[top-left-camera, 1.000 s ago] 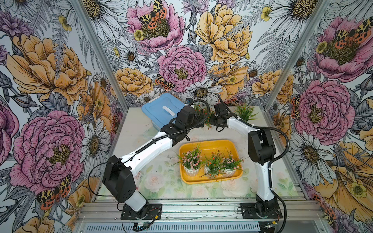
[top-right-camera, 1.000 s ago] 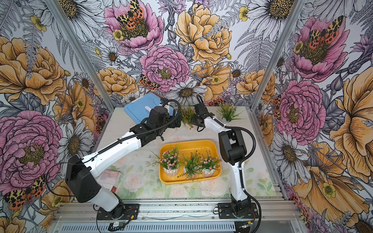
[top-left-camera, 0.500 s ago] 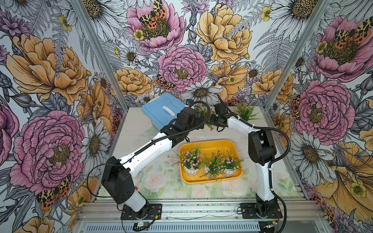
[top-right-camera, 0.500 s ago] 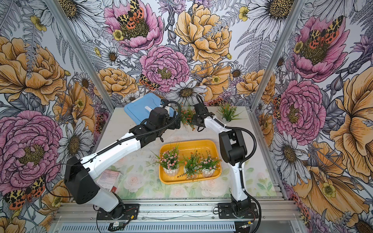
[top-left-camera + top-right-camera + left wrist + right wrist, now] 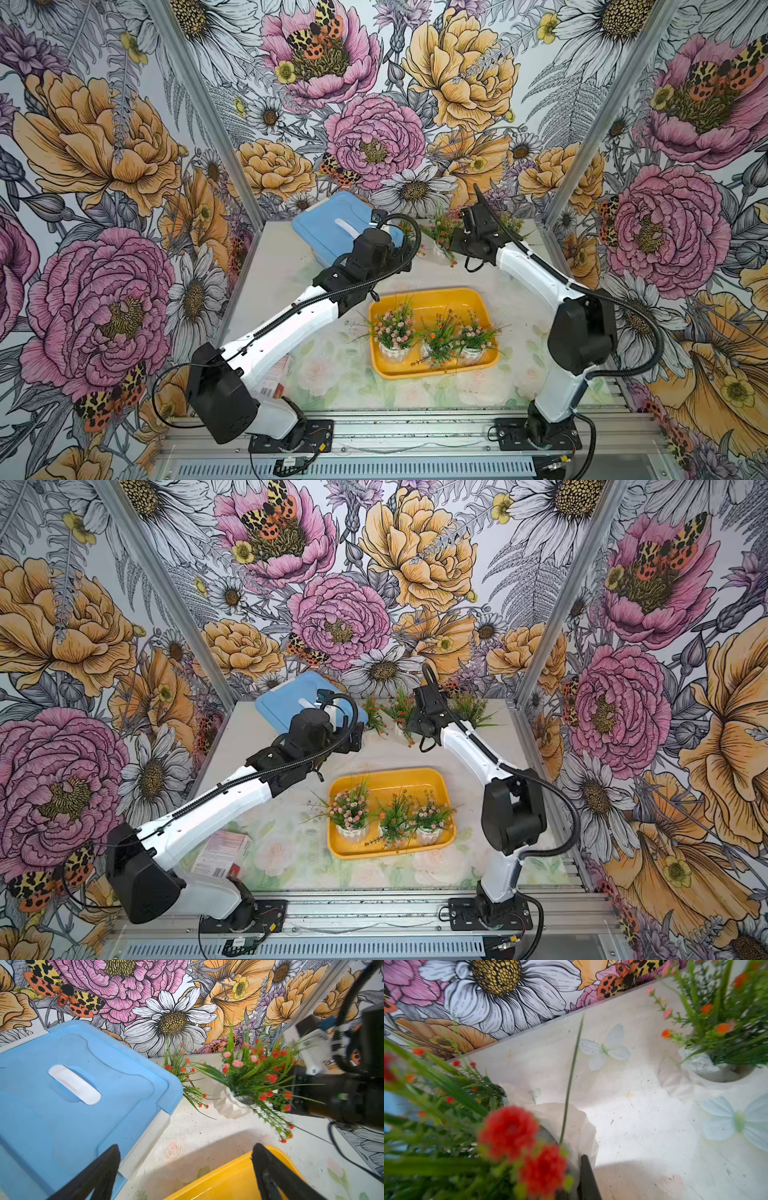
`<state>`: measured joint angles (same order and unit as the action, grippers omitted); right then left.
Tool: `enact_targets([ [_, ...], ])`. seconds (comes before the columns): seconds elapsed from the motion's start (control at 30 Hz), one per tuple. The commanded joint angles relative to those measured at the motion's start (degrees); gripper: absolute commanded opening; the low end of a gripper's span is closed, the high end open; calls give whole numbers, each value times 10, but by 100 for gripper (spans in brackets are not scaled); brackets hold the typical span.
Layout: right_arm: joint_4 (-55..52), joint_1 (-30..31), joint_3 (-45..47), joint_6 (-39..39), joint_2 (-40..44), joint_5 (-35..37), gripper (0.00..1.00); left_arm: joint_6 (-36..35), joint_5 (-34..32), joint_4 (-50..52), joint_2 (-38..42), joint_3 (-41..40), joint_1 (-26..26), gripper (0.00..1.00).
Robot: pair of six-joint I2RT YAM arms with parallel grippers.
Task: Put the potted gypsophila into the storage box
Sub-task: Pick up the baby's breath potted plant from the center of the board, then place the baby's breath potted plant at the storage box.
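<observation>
The yellow storage box [image 5: 428, 294] [image 5: 390, 773] lies at the table's middle front with three potted gypsophila [image 5: 392, 334] [image 5: 440, 340] [image 5: 473, 338] standing in it. At the back, my right gripper [image 5: 455, 245] [image 5: 577, 1176] is shut on the rim of another potted gypsophila [image 5: 441, 232] [image 5: 230, 1103] [image 5: 571, 1126], which leans over; whether it touches the table I cannot tell. My left gripper [image 5: 186, 1149] hangs open and empty above the gap between the blue box and the storage box's corner [image 5: 228, 1180]. Two more pots stay at the back [image 5: 372, 715] [image 5: 471, 706].
A blue-lidded box with a white handle [image 5: 332, 224] [image 5: 72, 1095] sits at the back left, close under the left arm. A pink packet [image 5: 222, 852] lies by the left arm's base. Flowered walls close in the table on three sides.
The right gripper's jaws have closed on the pot at the back. The right gripper has risen; the left has shifted only slightly.
</observation>
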<state>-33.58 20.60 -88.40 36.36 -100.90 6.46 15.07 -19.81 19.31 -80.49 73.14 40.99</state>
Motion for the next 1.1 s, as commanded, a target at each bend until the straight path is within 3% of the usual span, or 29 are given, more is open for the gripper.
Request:
enact_targets([
  [0.0,24,30,42,4,51,-12,0,13,18,1,34,-25,-5,99],
  [0.17,25,94,106,25,120,2,0,9,7,2,87,-68,-12,99],
  [0.43,36,157,170,56,152,3,0,25,21,6,183,-134,-37,99],
  [0.8,119,200,224,74,112,-18,0,93,29,9,302,-221,-28,99],
  [1.07,133,230,224,74,81,-53,0,107,8,44,365,-240,-23,99],
])
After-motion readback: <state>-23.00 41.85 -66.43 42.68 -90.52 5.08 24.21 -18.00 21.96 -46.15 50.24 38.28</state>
